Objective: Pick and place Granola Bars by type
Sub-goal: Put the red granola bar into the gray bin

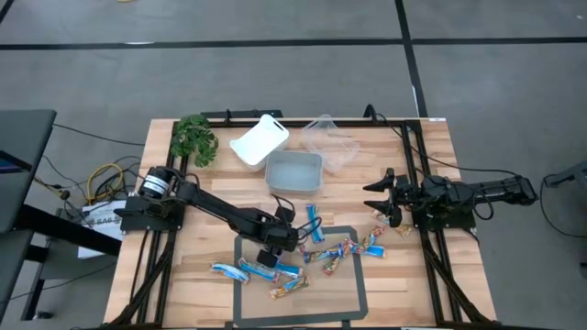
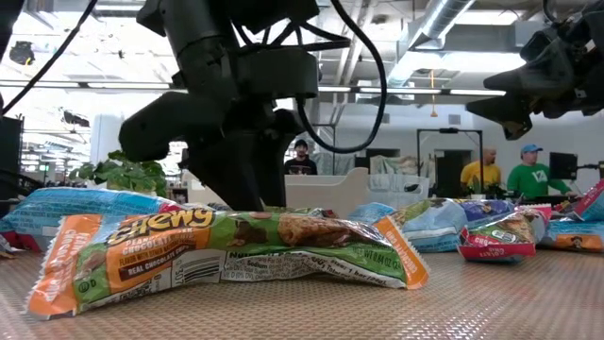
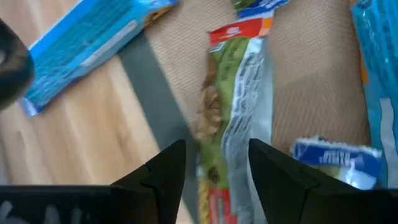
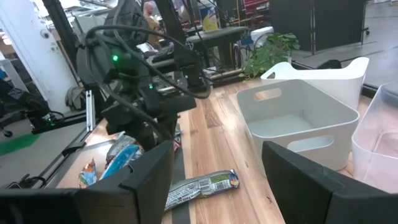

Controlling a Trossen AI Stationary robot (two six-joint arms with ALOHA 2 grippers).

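Several Granola Bars lie on the grey-edged mat point(image 1: 359, 295), some blue point(image 1: 261, 272), others green and orange point(image 1: 289, 286). My left gripper point(image 3: 217, 146) hangs open just above the mat, pointing steeply down, its fingers on either side of a green-and-orange bar point(image 3: 235, 106) without touching it. A blue bar point(image 3: 81, 43) lies across the mat's edge beside it. The low view shows a green-and-orange bar point(image 2: 226, 250) lying flat in front of that gripper point(image 2: 247, 189). My right gripper point(image 1: 378, 197) waits open at the table's right side.
A white tub point(image 1: 260, 140), a grey tub point(image 1: 293, 172) and a clear tub point(image 1: 330, 142) stand at the table's far middle, with a green plant point(image 1: 194, 139) to their left. More bars point(image 1: 371, 243) lie toward the right arm. People stand in the room behind.
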